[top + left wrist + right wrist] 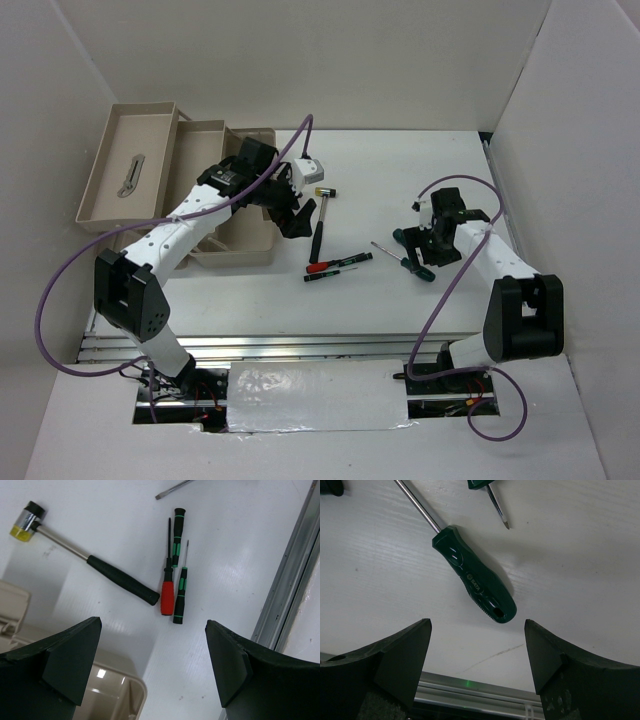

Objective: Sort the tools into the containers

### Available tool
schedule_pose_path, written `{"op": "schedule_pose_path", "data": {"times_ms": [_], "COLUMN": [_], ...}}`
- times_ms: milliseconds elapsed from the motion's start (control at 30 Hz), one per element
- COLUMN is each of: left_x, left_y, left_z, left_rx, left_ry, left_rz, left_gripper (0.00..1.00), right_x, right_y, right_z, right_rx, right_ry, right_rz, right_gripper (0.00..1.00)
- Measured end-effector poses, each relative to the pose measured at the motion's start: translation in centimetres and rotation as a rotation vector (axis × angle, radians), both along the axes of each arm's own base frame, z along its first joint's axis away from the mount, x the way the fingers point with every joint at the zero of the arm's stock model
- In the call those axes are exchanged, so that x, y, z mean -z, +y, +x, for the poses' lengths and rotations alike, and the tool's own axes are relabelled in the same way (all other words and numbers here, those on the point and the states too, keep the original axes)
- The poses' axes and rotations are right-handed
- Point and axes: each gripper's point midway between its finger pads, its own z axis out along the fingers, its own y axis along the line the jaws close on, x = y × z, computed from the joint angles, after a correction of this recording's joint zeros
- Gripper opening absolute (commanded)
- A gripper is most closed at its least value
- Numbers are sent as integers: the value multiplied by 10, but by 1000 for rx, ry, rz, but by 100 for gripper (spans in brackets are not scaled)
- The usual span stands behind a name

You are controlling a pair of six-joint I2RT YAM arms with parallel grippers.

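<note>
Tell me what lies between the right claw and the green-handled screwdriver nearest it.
Nothing: in the right wrist view only bare white table separates the open right claw from the green-handled screwdriver.

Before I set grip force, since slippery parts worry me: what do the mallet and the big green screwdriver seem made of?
The mallet: shiny bare-metal shaft, matte black grip that looks like rubber, head faces yellowish and black, probably plastic or rubber. The green screwdriver: glossy dark-green handle with highlights, likely hard plastic; its shaft gleams like polished steel.
</note>
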Motion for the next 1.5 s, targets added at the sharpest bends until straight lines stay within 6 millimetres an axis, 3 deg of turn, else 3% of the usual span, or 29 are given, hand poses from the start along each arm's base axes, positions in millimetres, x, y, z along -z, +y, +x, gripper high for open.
{"op": "schedule_pose_path", "data": {"times_ms": [133, 267, 467, 667, 800, 967, 1300, 1467, 1500], "left_x": [12, 8, 6, 18, 15, 5, 18, 16, 16], "left_y": [-11, -14, -11, 0, 5, 8, 14, 15, 15], "left_z": [-9, -5, 4, 1, 3, 4, -3, -1, -1], "left_rx": [12, -3, -51, -91, -109, -128, -137, -139, -141], "left_ry": [27, 19, 22, 61, 55, 37, 65, 58, 56], "left_rz": [-2, -22, -48, -47, -55, -82, -69, -76, -79], "left_gripper": [99, 99, 98, 97, 97, 96, 96, 95, 95], "right_x": [11, 21, 37, 43, 47, 56, 57, 58, 58], "right_y": [1, 4, 5, 8, 13, 25, 33, 36, 36], "right_z": [0, 1, 3, 3, 1, -5, 4, 9, 9], "right_rx": [-34, -75, -118, -174, -224, -298, -334, -319, -318], "right_ry": [29, 54, 89, 102, 114, 149, 177, 207, 214], "right_rz": [-37, -68, -109, -138, -148, -164, -204, -206, -204], "right_gripper": [81, 78, 63, 53, 53, 62, 63, 55, 47]}}
